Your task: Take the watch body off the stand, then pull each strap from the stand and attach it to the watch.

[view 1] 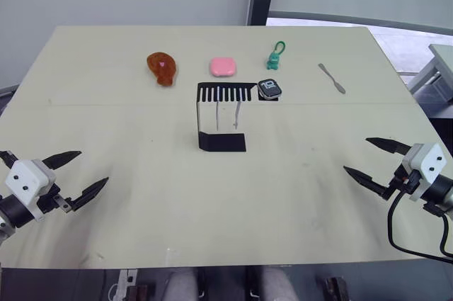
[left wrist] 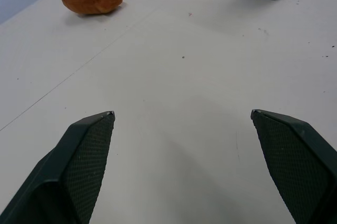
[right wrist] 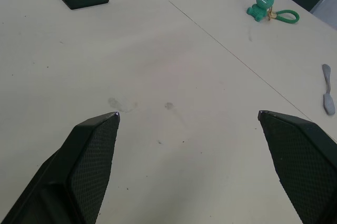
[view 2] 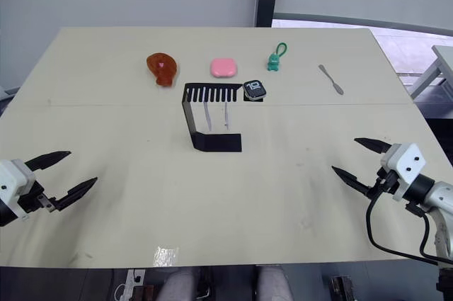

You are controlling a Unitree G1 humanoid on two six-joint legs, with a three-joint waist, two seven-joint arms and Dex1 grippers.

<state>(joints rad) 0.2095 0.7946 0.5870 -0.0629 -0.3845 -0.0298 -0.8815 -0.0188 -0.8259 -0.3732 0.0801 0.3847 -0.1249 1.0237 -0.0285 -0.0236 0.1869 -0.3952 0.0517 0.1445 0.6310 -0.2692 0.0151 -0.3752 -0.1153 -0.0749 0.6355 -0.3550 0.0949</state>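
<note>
Both claws released: left claw and right claw flank the stand near the surface edges. Watch rests at the stand's right end, straps hanging beneath.

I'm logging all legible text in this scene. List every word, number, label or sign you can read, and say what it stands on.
Watch body, on the right end of the black stand: light digits on its dark screen, perhaps "12", too small to read for certain.
Brown toy: a small pink mark, no readable letters.
Pink block, green figure, metal spatula, table: no text.
</note>
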